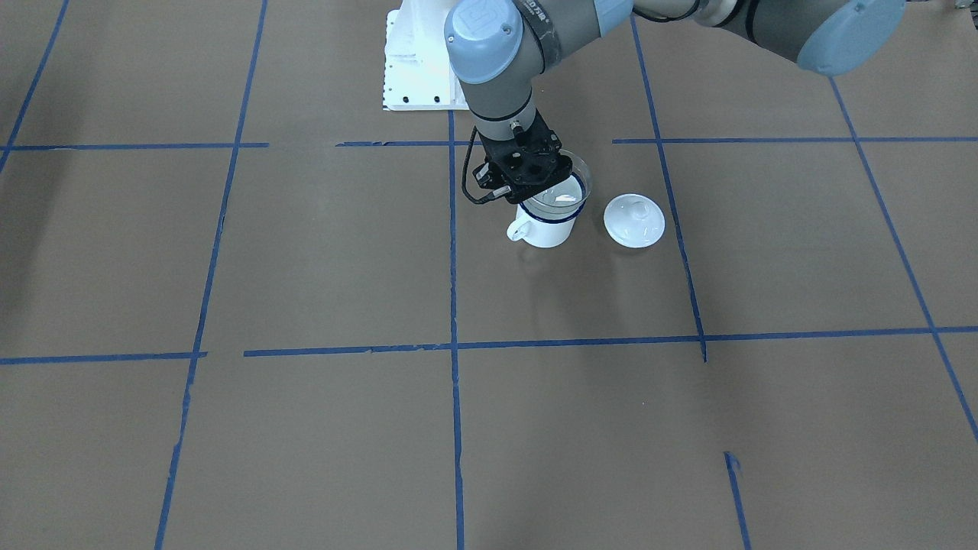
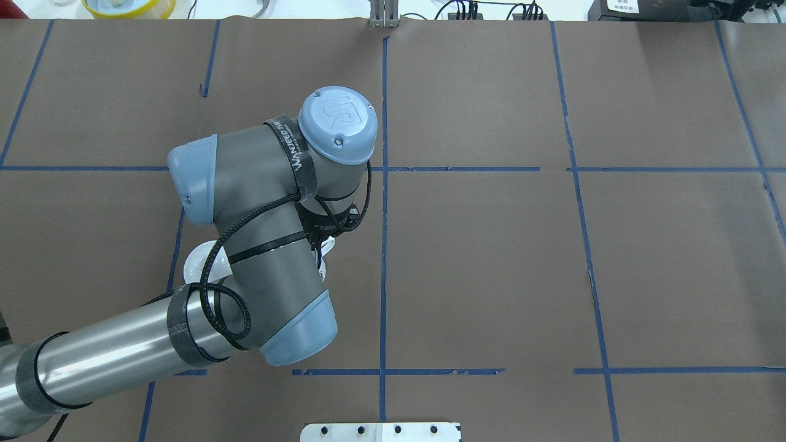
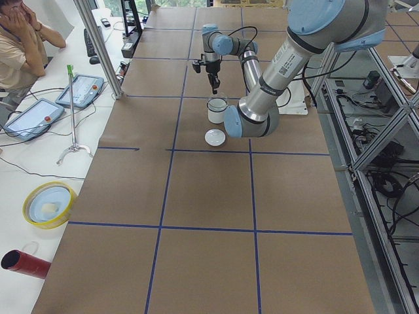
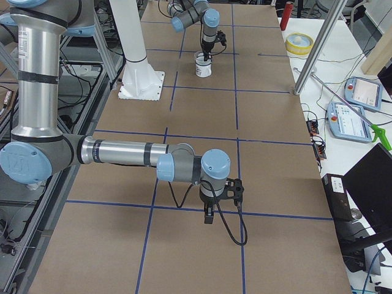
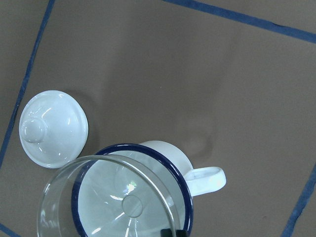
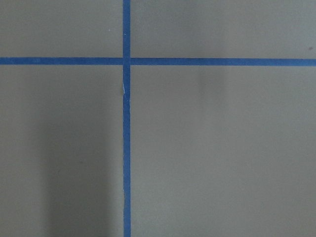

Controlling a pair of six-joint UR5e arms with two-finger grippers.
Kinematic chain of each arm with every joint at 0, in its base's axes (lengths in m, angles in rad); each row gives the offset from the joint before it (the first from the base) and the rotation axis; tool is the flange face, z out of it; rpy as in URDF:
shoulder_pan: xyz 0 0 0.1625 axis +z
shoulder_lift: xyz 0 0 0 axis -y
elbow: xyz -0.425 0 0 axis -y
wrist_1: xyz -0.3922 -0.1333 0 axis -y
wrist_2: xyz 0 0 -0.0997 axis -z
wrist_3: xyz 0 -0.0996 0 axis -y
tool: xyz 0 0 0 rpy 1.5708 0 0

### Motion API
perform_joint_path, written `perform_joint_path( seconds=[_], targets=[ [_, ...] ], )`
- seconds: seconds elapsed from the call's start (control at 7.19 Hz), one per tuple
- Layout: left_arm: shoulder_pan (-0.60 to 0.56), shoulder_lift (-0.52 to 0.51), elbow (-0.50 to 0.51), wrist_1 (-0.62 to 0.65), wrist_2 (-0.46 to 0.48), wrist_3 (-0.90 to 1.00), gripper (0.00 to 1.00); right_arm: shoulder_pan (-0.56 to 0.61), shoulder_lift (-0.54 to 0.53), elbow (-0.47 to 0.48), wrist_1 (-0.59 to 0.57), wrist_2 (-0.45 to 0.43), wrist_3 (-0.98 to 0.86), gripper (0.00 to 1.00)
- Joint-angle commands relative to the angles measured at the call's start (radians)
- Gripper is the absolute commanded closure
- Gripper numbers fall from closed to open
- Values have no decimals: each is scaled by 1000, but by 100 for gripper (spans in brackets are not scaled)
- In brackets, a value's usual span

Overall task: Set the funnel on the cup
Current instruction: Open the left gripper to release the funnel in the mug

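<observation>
Coverage from overhead is poor: the left arm (image 2: pixel 258 245) blocks nearly all of the cup and its surroundings, leaving only slivers of white. The front-facing view looks under the arm and shows the left hand (image 1: pixel 532 187) pointing down directly over the cup (image 1: pixel 544 229), with the clear funnel (image 1: pixel 571 192) at the cup's mouth. The left wrist view adds detail no other view gives. It shows the funnel's wide mouth up and its spout (image 5: pixel 132 205) pointing down inside the cup, so the long axis is close to upright. The funnel's rim overlaps the cup's blue rim off-centre, shifted toward the lid (image 5: pixel 53 129), which lies knob-up on the tabletop (image 5: pixel 207 74) just beside the cup. The handle (image 5: pixel 207 178) sticks out from the cup's opposite side. A dark fingertip sits against the funnel's rim, so the left hand appears pinched closed on it. Whether the funnel touches the cup cannot be told. The right hand (image 4: pixel 208 218), seen only from the right side, hangs well apart from the cup, and it is open.
</observation>
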Motion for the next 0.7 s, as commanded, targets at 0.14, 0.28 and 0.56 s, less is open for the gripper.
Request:
perform_joint_path(
  seconds=[0.14,0.28,0.56],
  targets=[
    [1,3,10,-15,1,0,100,0,0,0,0,0,0,0],
    [1,3,10,-15,1,0,89,0,0,0,0,0,0,0],
    [2,15,1,-20,4,0,1,0,0,0,0,0,0,0]
  ],
)
